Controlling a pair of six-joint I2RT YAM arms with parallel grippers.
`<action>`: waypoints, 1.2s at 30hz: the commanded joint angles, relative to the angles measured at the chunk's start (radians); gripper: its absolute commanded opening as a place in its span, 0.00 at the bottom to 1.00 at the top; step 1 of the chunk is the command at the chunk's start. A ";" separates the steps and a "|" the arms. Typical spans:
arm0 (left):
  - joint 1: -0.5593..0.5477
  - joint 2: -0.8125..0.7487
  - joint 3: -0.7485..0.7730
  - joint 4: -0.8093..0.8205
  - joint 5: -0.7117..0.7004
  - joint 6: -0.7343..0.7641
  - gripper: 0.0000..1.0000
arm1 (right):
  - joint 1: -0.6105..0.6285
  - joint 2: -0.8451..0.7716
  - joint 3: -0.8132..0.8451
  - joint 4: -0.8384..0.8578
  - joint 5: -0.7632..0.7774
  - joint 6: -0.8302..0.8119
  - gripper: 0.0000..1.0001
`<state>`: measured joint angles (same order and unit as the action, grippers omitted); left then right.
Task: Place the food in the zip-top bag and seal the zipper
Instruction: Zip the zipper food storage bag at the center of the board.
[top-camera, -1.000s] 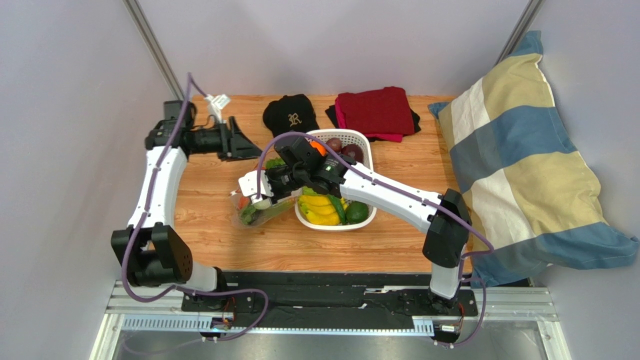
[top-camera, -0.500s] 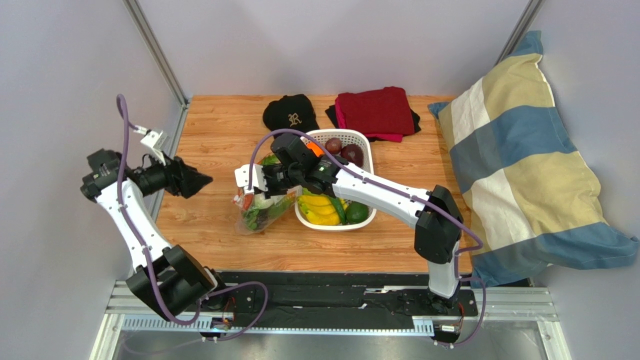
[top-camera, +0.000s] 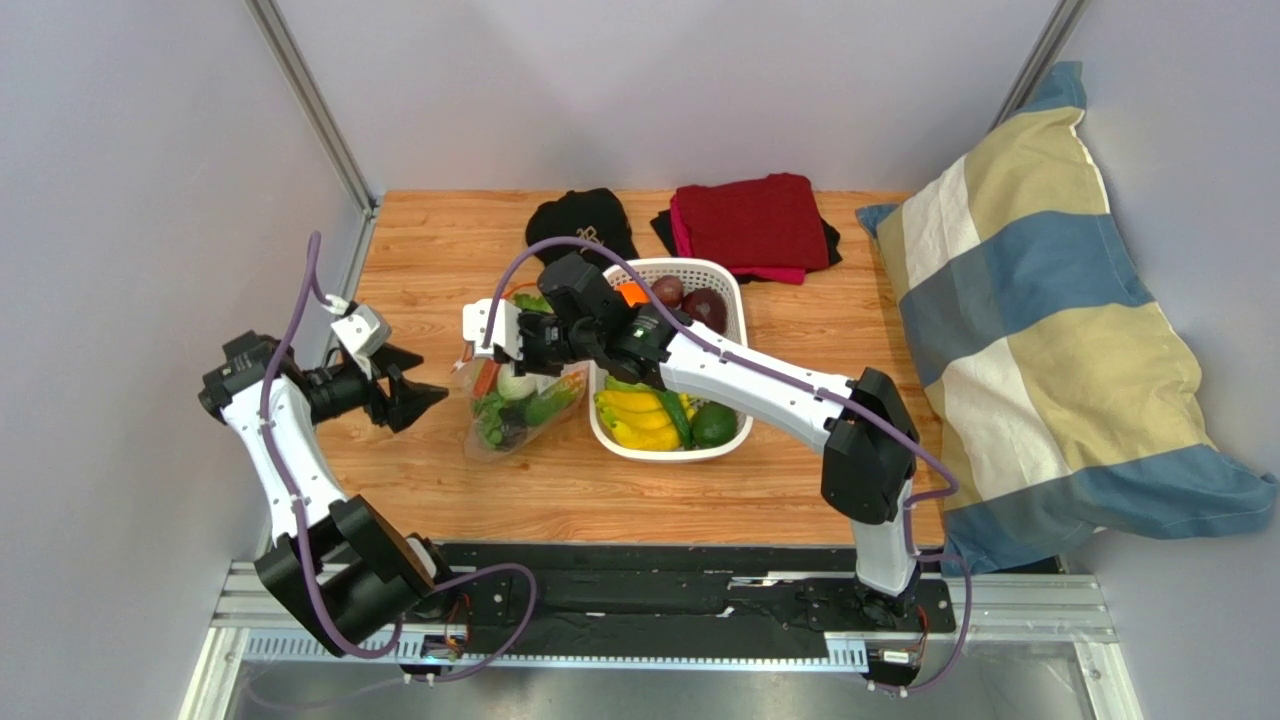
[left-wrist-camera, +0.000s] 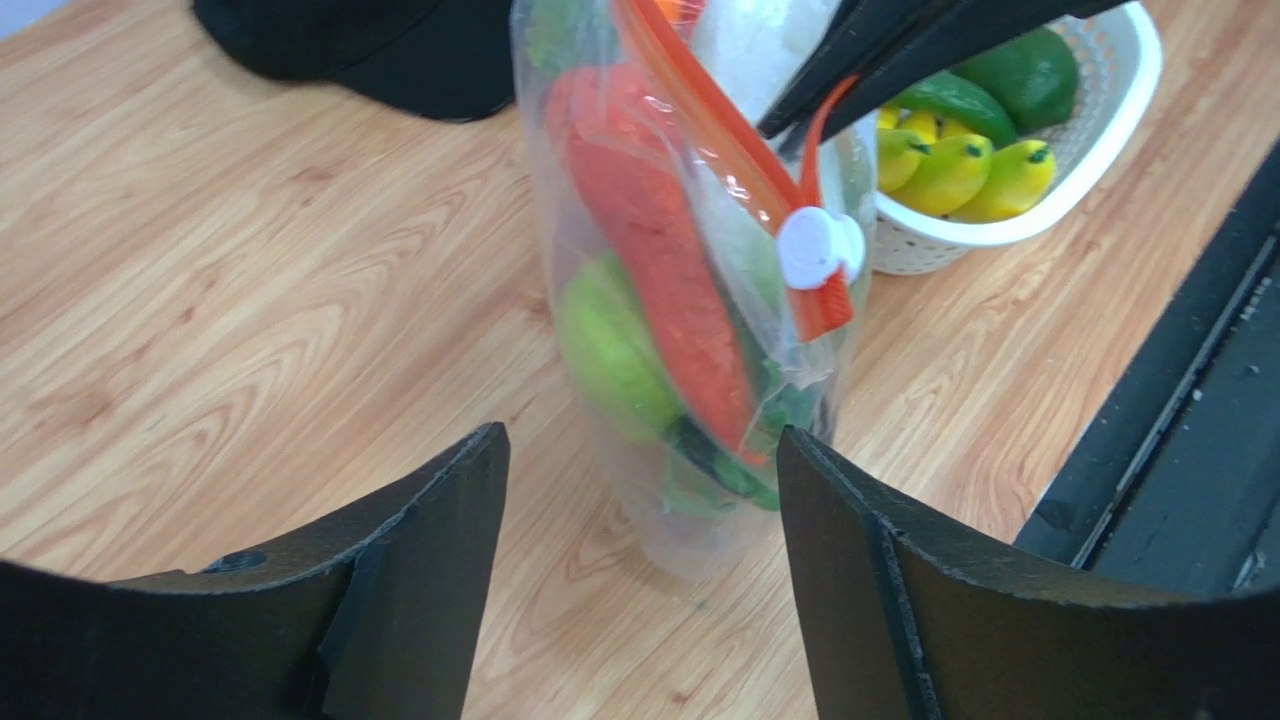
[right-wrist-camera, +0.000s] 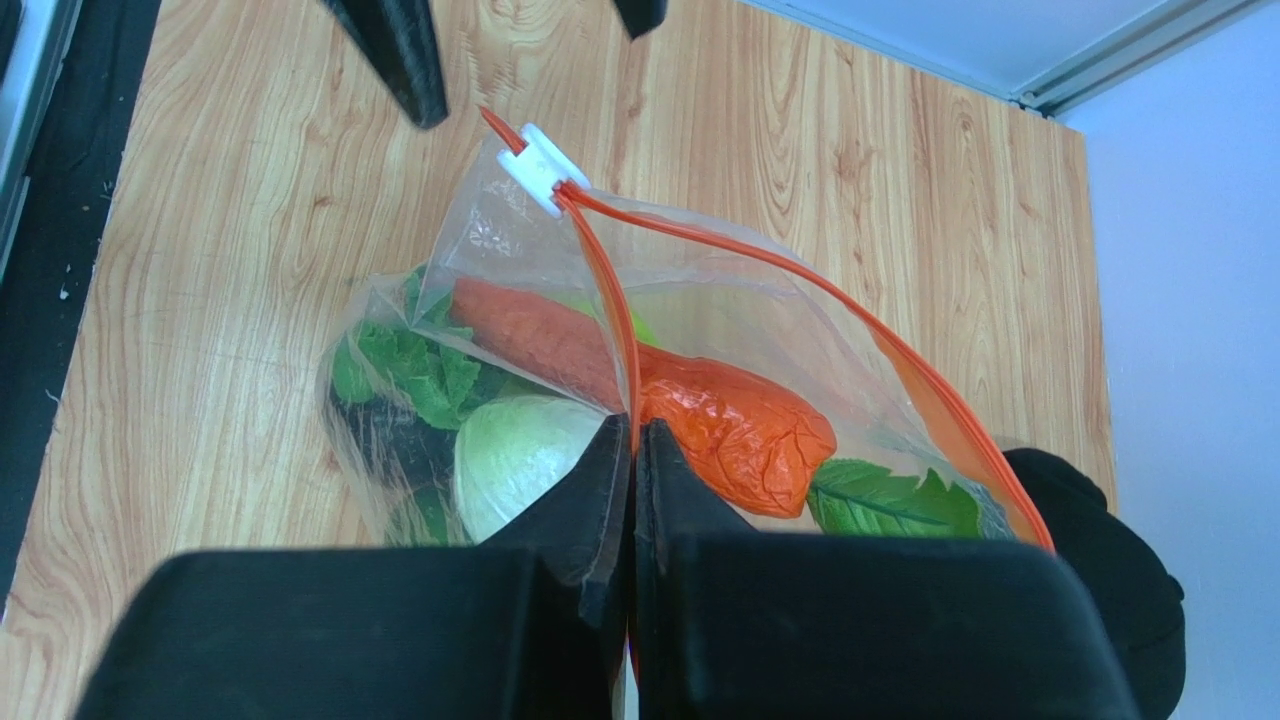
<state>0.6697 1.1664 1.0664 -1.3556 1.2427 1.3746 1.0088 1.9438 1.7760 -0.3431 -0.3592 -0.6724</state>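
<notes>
Crinkly, glossy clear plastic on the zip-top bag (right-wrist-camera: 511, 255); smooth orange plastic along its zipper (right-wrist-camera: 598, 293); matt wood grain across the surface (left-wrist-camera: 226, 300); white slotted plastic basket (left-wrist-camera: 977, 233); matt black left claw (left-wrist-camera: 639, 450).

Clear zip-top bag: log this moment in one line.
right gripper: shut on rim of crinkly clear plastic bag | left gripper: open, facing white slider tab, apart | orange zipper strip: unsealed

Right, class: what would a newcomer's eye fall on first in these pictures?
The clear zip-top bag at mid-table, stuffed with bright food, held upright by the right tool pinching its mouth. The left tool gapes open beside it. A striped pillow fills the table's right end.
</notes>
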 joint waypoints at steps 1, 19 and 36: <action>-0.051 0.026 -0.035 -0.238 0.125 0.100 0.73 | -0.012 0.010 0.056 0.064 0.031 0.080 0.00; -0.176 -0.125 -0.177 0.582 0.098 -0.638 0.49 | -0.052 -0.011 0.045 0.082 -0.035 0.183 0.00; -0.249 -0.146 -0.152 0.668 0.051 -0.634 0.41 | -0.062 -0.019 0.045 0.069 -0.118 0.209 0.00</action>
<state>0.4427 1.0279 0.8909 -0.7387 1.2896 0.7380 0.9520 1.9602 1.7947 -0.3153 -0.4541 -0.4919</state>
